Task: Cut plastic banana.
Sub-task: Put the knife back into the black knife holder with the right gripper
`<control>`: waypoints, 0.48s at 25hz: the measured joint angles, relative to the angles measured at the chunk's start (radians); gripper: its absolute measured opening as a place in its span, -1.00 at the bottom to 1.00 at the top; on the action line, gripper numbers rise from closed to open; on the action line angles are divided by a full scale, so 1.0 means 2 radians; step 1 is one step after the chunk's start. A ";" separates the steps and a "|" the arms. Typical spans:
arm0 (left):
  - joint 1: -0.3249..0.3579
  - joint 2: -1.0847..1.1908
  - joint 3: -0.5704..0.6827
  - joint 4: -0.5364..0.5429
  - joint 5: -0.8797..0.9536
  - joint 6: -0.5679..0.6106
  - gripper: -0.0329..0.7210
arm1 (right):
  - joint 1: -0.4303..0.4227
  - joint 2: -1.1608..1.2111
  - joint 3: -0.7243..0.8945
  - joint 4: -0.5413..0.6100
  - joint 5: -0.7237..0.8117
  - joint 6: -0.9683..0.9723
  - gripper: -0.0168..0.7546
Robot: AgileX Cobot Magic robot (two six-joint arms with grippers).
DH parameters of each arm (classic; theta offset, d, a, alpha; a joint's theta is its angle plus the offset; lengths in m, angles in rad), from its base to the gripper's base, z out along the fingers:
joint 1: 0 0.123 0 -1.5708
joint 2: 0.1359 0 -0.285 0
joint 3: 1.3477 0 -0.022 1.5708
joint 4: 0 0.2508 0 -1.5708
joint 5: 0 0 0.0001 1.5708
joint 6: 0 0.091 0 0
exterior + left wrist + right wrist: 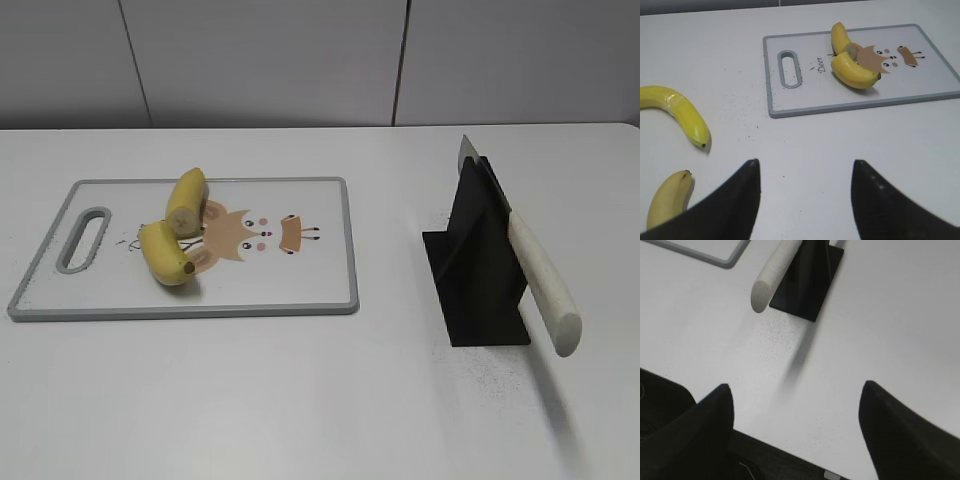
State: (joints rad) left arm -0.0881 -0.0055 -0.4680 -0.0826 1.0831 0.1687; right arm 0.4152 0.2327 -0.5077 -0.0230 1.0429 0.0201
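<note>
The plastic banana lies in two halves on the cutting board (320,260): one half (187,200) behind, the other half (166,253) in front, the back half's pale cut face by the front half's side. They also show in the left wrist view, the far half (839,36) and the near half (854,72). A knife with a white handle (542,282) rests in a black stand (478,270). My left gripper (805,165) is open and empty over bare table, well short of the board. My right gripper (797,387) is open and empty at the table's front edge, short of the knife handle (772,274). Neither gripper shows in the exterior view.
Two whole yellow bananas lie on the table left of the board in the left wrist view, one (677,111) curved, one (667,200) close to my left finger. The board (790,100) has a grey rim and a handle slot (789,69).
</note>
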 joint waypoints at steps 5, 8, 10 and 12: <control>0.000 0.000 0.000 0.000 0.000 0.000 0.58 | 0.000 -0.064 0.002 0.000 0.001 0.000 0.57; 0.000 0.000 0.000 0.000 0.000 0.000 0.58 | 0.000 -0.101 0.002 0.002 0.001 0.000 0.57; 0.000 0.000 0.000 0.000 0.000 0.000 0.58 | -0.001 -0.116 0.002 0.004 0.002 0.000 0.57; 0.000 0.000 0.000 -0.001 0.000 0.000 0.58 | -0.006 -0.119 0.002 0.005 0.002 0.000 0.57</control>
State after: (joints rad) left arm -0.0881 -0.0055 -0.4680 -0.0847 1.0833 0.1687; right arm 0.4037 -0.0057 -0.5034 -0.0123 1.0459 0.0201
